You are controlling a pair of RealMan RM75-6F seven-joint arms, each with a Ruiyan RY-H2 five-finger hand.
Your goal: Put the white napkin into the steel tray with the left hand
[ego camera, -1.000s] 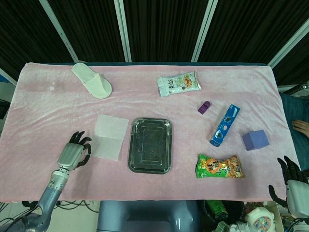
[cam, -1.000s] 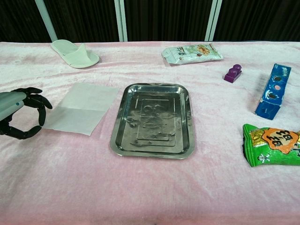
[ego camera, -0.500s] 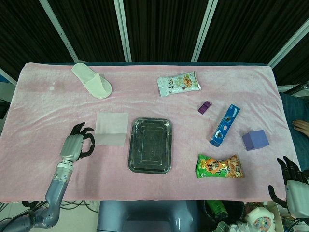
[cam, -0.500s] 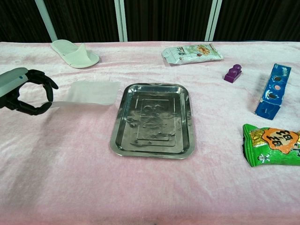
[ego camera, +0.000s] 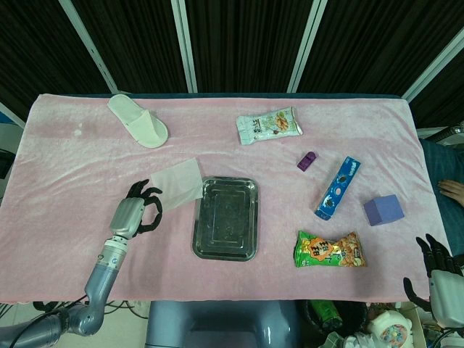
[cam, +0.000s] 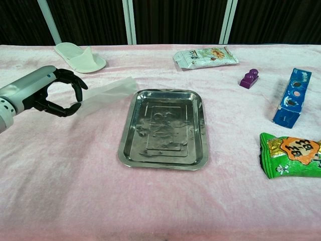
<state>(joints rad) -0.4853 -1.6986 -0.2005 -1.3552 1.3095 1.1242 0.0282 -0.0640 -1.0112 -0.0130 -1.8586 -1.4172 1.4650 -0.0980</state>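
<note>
Covering the whole tabletop (ego camera: 65, 167), a pink velvety cloth carried every item. Steel tray (ego camera: 225, 217) lay flat near the middle, long side running front to back, nothing inside it. Left hand (ego camera: 138, 212) was raised just left of the tray, dark fingers curled round, pinching one edge of the white napkin (ego camera: 177, 181); in the chest view the left hand (cam: 57, 92) held the white napkin (cam: 108, 93) lifted off the cloth, the sheet slanting up toward the tray's far left corner and ending just beside the steel tray (cam: 126, 145), not inside it. Right hand (ego camera: 437, 274) hovered at the front right edge of the tabletop, fingers spread apart and holding nothing; not seen in the chest view. White slipper (ego camera: 138, 120) lay at the far left. Green snack bag (ego camera: 330, 249) lay right of the tray near the front edge. Pale snack packet (ego camera: 269, 125) lay at the far side behind the tray. Blue box (ego camera: 338, 187) lay slanted at right, with a lavender cube (ego camera: 383, 209) just to the right of it. Small purple object (ego camera: 307, 160) sat between the packet and the blue box.
</note>
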